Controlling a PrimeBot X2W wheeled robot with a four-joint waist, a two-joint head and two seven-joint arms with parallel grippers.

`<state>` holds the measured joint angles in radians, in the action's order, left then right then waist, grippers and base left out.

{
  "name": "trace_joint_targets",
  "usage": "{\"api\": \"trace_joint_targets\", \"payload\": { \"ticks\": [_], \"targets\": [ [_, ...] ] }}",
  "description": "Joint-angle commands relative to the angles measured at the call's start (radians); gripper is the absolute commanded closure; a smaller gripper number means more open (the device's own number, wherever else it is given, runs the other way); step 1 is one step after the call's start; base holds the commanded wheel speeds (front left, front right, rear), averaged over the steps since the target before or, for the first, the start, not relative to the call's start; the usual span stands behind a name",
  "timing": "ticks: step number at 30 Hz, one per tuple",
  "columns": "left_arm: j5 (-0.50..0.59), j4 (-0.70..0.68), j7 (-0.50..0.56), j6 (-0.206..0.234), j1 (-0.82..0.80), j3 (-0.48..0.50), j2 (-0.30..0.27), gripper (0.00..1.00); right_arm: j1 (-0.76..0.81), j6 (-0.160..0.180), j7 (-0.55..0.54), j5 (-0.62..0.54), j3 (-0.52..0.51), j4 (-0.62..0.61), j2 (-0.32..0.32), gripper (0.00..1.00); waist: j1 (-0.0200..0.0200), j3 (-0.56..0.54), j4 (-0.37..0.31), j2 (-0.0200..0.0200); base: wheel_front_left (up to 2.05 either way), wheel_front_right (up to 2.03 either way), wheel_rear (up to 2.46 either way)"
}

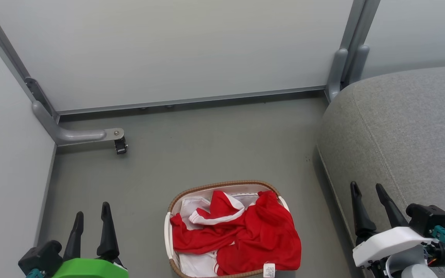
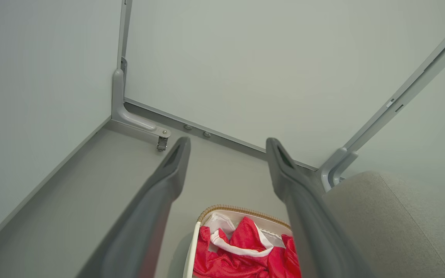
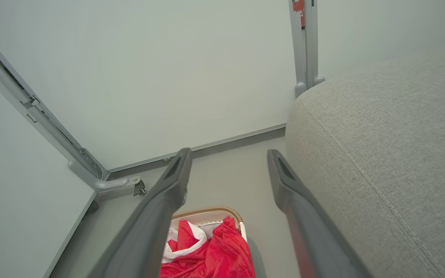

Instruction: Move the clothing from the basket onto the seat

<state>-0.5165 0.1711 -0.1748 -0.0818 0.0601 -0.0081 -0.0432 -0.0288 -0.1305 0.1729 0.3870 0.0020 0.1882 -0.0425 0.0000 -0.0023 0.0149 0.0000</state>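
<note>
Nothing has reached the seat, as far as the views show. The bright red soft fabric clothing with white trim (image 1: pixel 245 231) lies heaped in the cream perforated plastic basket with a brown woven rim (image 1: pixel 222 184). The basket stands on the grey floor (image 1: pixel 207 146) at the near middle of the scene. A small white tag (image 1: pixel 269 269) hangs over the basket's near rim.

The large grey woven-fabric upholstered seat (image 1: pixel 408 135) sits to the right, near the basket, with a strip of floor between them. No garment lies on the part of it in view.

The left jaws stand apart and hold nothing at the near left, well apart from the basket. The right jaws also stand apart and hold nothing at the near right, over the seat's edge.

I judge the task to be at its very start: every garment is yet to be grasped, lifted and carried right onto the seat.
</note>
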Motion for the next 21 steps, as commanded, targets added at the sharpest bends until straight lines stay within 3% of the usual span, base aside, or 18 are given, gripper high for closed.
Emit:
{"api": "trace_joint_targets", "payload": {
  "ticks": [1, 21],
  "targets": [
    [0.028, -0.002, -0.008, 0.001, 0.012, -0.002, -0.009, 0.00, 0.011, 0.000, 0.010, -0.029, 0.002, -0.003, -0.007, 0.00, 0.0000, -0.001, 0.001, 0.0000, 0.00, 0.00, 0.00],
    [0.197, 0.053, -0.052, 0.009, 0.032, -0.023, -0.010, 0.00, 0.019, 0.000, 0.054, -0.210, 0.031, 0.028, -0.009, 0.00, 0.0000, -0.002, 0.007, 0.0000, 0.00, 0.00, 0.00]
  ]
}}
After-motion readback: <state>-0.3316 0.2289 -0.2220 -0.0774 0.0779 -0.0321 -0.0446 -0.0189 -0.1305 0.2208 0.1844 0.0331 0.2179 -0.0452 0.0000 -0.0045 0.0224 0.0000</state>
